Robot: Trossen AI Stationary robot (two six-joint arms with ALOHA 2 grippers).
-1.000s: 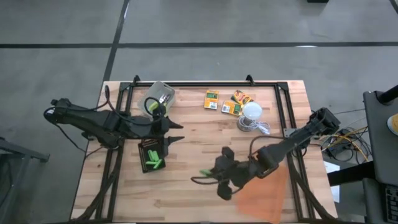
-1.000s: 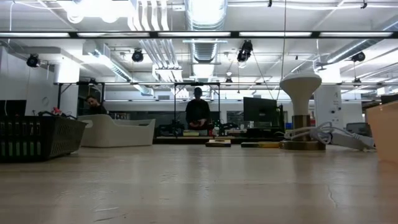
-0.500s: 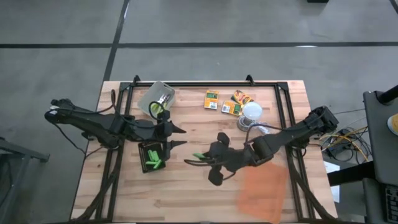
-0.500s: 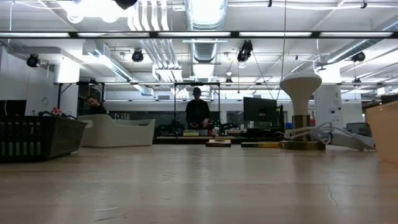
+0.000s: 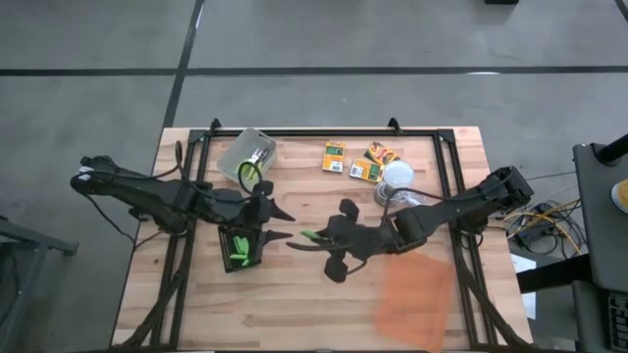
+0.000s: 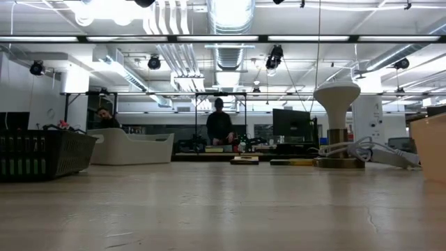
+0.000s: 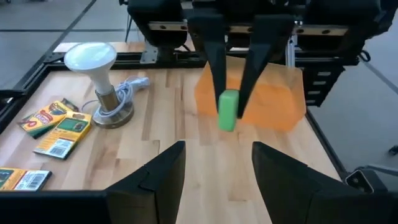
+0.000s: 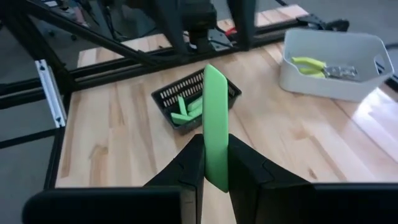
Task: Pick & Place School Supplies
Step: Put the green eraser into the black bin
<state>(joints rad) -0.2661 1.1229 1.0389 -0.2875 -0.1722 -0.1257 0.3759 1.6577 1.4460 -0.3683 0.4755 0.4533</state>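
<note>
Leftmost, the left gripper (image 5: 279,223) hangs over the table (image 5: 294,304) at the right end of the black tray (image 5: 242,244), fingers spread apart with nothing between them. Tray holds several green sticks (image 5: 242,256), lying loose and crossed; in the right wrist view they (image 8: 188,111) sit inside the slotted tray (image 8: 163,97). Behind the tray, a translucent bin (image 5: 246,150) holds yellow-green-handled pliers (image 8: 322,67), handles pointing away from the bin's far end.

Centre: right gripper (image 5: 312,240) is pinched on a single green stick (image 5: 311,236), held above the bare wood just right of the tray and facing the left gripper. The stick projects beyond the fingertips toward the tray; long axis runs roughly left-right across the table, slightly tilted. In the right wrist view the stick (image 8: 215,129) stands straight out from between the closed fingers (image 8: 185,167).

Right: three orange-yellow boxes (image 5: 357,162) lie flat near the table's back edge, beside a white lamp (image 5: 396,176). Translucent orange sheet (image 5: 412,294) lies at the front right.
</note>
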